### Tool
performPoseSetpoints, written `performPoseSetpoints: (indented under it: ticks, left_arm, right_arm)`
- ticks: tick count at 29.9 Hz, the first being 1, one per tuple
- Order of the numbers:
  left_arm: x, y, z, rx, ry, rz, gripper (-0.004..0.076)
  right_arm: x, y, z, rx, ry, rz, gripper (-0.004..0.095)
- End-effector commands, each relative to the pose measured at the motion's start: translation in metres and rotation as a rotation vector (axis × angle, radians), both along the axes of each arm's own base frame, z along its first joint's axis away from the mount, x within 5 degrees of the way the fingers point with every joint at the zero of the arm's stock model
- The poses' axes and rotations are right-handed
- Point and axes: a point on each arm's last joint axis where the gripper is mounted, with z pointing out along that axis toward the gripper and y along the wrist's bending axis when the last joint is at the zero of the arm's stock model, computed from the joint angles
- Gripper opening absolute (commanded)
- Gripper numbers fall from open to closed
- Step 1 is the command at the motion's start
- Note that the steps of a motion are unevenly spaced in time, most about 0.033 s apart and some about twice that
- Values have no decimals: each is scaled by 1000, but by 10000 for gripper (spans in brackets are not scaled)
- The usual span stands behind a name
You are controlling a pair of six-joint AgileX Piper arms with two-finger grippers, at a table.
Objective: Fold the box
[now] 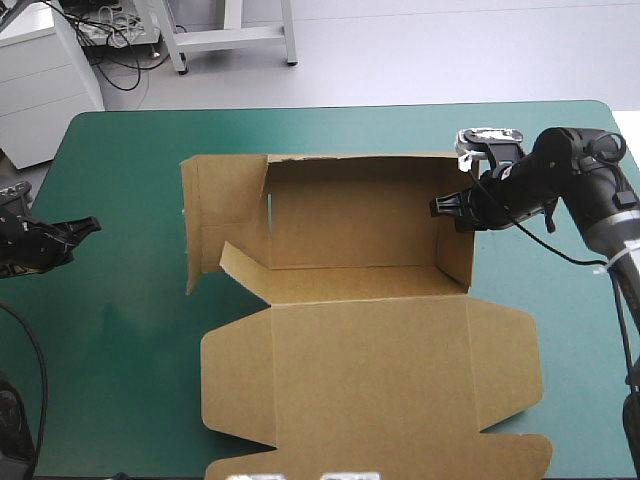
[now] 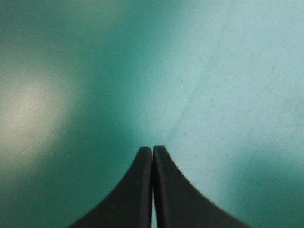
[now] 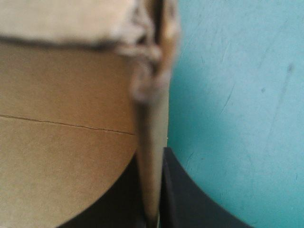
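The brown box (image 1: 360,300) lies in the middle of the teal-green table, its back and right walls raised and its lid flat toward the front edge. The left side flaps (image 1: 215,215) stand loosely out from the body. My right gripper (image 1: 452,207) is at the box's right wall, shut on that wall; in the right wrist view the board's edge (image 3: 151,156) runs between the black fingers (image 3: 187,194). My left gripper (image 1: 88,228) rests near the table's left edge, well clear of the box. Its fingers (image 2: 153,153) meet in one arch over bare cover.
Bare teal-green cover (image 1: 120,330) lies left of the box and along the far edge (image 1: 340,125). The lid's front flap (image 1: 380,462) reaches the table's front edge. A narrow strip of cover lies right of the box, under my right arm.
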Motion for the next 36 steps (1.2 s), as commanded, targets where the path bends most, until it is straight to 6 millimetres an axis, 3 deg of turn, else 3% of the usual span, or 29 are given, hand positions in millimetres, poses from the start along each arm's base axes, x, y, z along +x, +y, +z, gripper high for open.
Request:
performPoseSetpoints:
  ticks: [1,15,27,36]
  left_arm:
    - [-1,-2,22,-5,-103,28,-17]
    - [-1,-3,22,-21,-101,30,-17]
    - [-2,0,21,18,-90,20,-17]
    - [-2,1,21,36,-85,9,-17]
  right_arm:
    - [-11,-1,22,43,-39,-11,-16]
    - [4,2,2,27,29,-23,-15]
    - [47,7,-53,-62,149,44,-16]
    - [86,10,-57,-97,106,42,-16]
